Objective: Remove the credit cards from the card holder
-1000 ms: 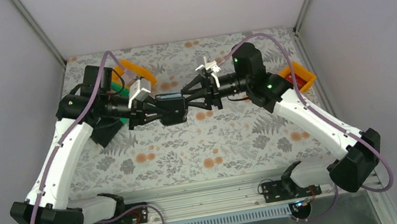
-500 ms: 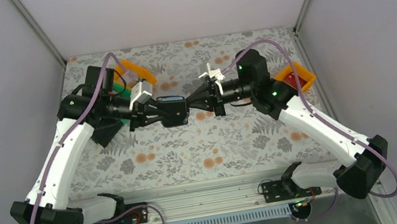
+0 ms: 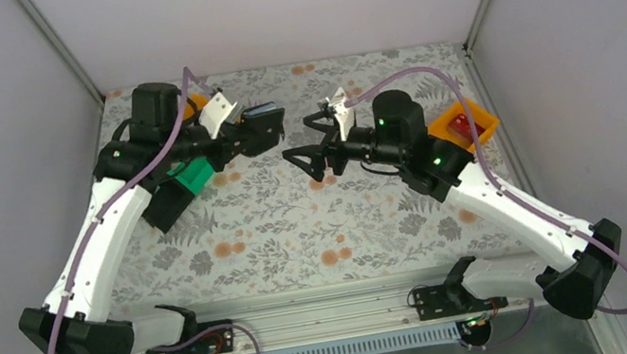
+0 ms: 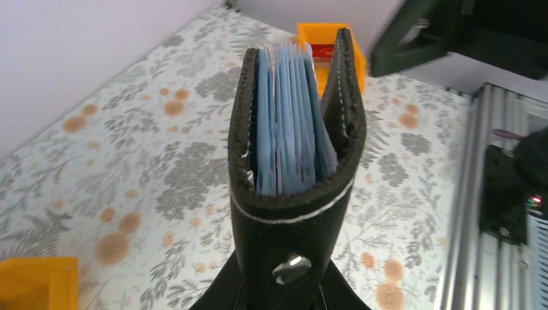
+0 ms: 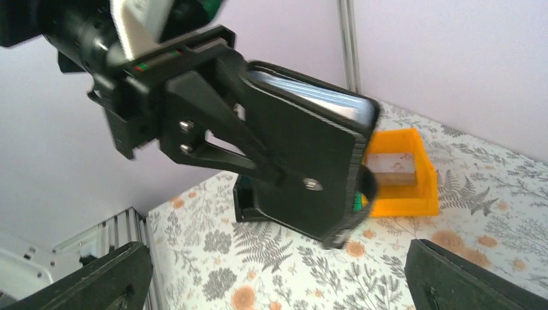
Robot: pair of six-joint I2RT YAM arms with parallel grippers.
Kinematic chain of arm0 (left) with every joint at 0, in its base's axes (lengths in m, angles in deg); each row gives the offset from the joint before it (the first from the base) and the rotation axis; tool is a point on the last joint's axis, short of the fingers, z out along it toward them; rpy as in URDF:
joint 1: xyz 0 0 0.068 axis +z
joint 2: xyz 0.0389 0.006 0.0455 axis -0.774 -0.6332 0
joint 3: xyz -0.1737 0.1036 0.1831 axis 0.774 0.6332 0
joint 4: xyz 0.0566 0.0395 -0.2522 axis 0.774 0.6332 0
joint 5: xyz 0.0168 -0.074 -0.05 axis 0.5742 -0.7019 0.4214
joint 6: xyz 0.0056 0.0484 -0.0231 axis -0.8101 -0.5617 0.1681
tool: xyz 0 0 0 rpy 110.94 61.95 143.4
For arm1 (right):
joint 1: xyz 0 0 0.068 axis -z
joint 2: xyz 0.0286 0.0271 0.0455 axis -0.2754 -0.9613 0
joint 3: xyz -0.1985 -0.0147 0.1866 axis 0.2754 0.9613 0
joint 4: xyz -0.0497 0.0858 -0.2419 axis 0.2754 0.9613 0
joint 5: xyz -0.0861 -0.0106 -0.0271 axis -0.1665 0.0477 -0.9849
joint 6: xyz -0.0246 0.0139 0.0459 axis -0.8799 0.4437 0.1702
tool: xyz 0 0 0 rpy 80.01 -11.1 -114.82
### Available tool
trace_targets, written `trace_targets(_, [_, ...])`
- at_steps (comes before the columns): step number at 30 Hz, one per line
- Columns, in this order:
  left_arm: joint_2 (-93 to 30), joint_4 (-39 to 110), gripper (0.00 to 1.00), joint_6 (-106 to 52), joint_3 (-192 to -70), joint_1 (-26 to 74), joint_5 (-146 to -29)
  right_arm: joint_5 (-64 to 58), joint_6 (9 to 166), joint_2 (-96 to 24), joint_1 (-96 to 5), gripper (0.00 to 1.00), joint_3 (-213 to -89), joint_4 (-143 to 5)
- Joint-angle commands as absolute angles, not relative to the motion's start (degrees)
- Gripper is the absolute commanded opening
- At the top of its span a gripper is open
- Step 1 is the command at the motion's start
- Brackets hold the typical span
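Top external view: above the floral table (image 3: 299, 227), the left gripper (image 3: 247, 136) is clamping the black card holder (image 3: 263, 126) aloft toward eleven o'clock. The right gripper (image 3: 301, 139) is hanging spread and empty just beside it. Bluish plastic sleeves (image 4: 287, 123) appear to be crowding the holder. Something red (image 3: 463, 126) is lying in the orange tray (image 3: 477, 109) at three o'clock, so most of the job is looking undone.

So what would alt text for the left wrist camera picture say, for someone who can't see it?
A black card holder, held upright in the left gripper, gapes open showing pale blue sleeves packed edge-on. Behind it are a floral table and an orange tray.
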State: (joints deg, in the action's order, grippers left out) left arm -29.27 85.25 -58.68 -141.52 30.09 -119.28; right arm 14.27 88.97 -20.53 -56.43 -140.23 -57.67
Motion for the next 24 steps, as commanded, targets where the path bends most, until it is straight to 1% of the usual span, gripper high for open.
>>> trace_targets(1, [-30.38,80.94,0.02,-53.77,-142.77,29.77,-111.28,4.57,95.07,-21.3,-61.03,0.99,-139.07,-65.01])
trace_targets(4, [-30.26,81.18,0.02,-54.47,-142.55,29.64,-112.71,4.02,94.68,-23.82,-61.68,0.99,-139.3,-65.67])
trace_targets(7, [-29.6,82.35,0.02,-56.24,-142.49,29.65,-118.81,2.74,93.1,-24.7,-61.31,0.99,-139.02,-65.96])
trace_targets(9, [-28.64,82.88,0.02,-57.46,-142.28,29.63,-121.44,3.04,93.11,-23.81,-59.1,0.99,-137.68,-66.57])
trace_targets(11, [-27.9,83.01,0.02,-58.04,-141.99,29.64,-122.63,6.03,93.56,-22.88,-55.86,0.99,-136.1,-67.72])
trace_targets(17, [-27.62,84.9,0.02,-60.65,-141.62,29.62,-129.55,9.1,92.02,-23.28,-52.98,0.92,-135.46,-66.08])
trace_targets(18, [-27.34,85.43,0.02,-61.51,-141.62,29.65,-130.75,9.43,92.09,-22.79,-52.06,0.87,-134.92,-66.14])
trace_targets(21, [-26.75,86.7,0.02,-63.37,-141.5,29.62,-133.06,11.36,92.04,-21.51,-50.0,0.81,-133.97,-65.85])
trace_targets(24, [-26.61,87.18,0.02,-64.25,-140.89,29.62,-134.89,14.64,90.4,-20.67,-49.67,0.8,-134.25,-65.23])
